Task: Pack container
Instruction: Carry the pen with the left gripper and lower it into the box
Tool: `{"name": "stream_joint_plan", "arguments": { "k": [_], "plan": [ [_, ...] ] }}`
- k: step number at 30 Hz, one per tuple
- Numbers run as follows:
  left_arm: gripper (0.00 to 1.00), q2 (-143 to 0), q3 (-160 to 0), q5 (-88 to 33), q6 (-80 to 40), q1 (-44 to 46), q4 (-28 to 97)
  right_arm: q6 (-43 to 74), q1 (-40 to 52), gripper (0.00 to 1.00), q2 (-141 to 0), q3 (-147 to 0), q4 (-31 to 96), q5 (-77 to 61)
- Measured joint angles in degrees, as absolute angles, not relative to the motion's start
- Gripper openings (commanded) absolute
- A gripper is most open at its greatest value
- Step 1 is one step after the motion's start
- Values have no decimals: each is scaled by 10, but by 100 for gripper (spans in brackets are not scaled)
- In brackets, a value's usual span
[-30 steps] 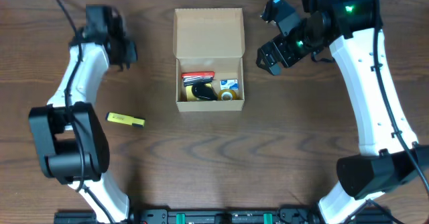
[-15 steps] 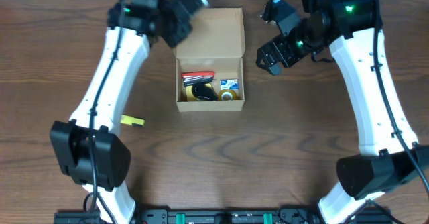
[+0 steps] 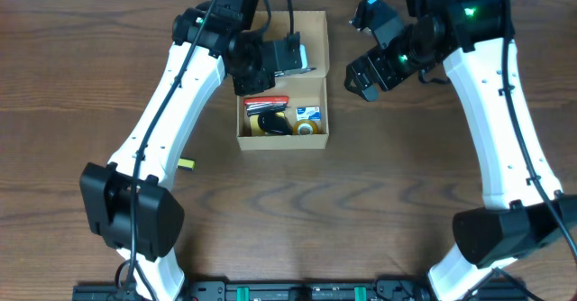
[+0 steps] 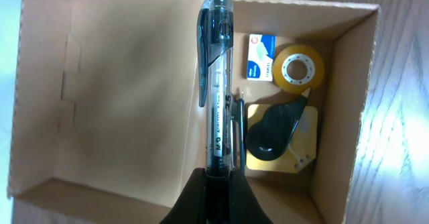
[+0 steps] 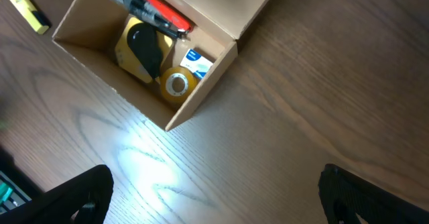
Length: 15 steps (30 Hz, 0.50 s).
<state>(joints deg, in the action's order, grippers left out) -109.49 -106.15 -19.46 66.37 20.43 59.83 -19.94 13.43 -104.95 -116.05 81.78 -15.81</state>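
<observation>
Two arms: both reached in over the dark wood-grain worktop (image 3: 288, 220), one from each side of the overhead frame.
Container: the kraft cardboard box (image 3: 282, 141) sat at upper centre of the overhead view. It stood open, with its flap lid (image 3: 313, 31) laid back toward the top edge.
Left tool (image 3: 287, 58): it hung over the line where lid met box, its fingers pressed together on a pen.
Pen (image 4: 218, 83): clear barrel with dark clip and grip, pointing straight up the left wrist frame from the fingers. Whether its tip touched the cardboard could not be told.
Right tool (image 3: 363, 74): it was spread wide and held nothing, just right of the box's upper corner and apart from it.
Box contents: a roll of tape (image 4: 298, 68) lay against the near wall beside a small blue-and-white packet (image 4: 260, 56). A black-and-yellow tape dispenser (image 4: 278, 133) lay just below them in the wrist view. A red item (image 3: 267, 101) lay along the hinge side, too small to name.
Highlighter (image 5: 23, 6): yellow, lying on the worktop outside the box, at the upper left corner of the right wrist frame. In the overhead view it was mostly hidden behind the left arm, lower left of the box.
</observation>
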Motion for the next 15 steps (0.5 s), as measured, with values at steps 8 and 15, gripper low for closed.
{"name": "stream_joint_plan", "arguments": {
  "k": [8, 15],
  "plan": [
    [6, -1167, -1061, -198, 710, 204, 587, -199, 134, 99, -1049, -1160, 818, -158],
    [6, -1230, -1061, -190, 725, 204, 580, -199, 134, 99, -1049, -1160, 818, -158]
  ]
}}
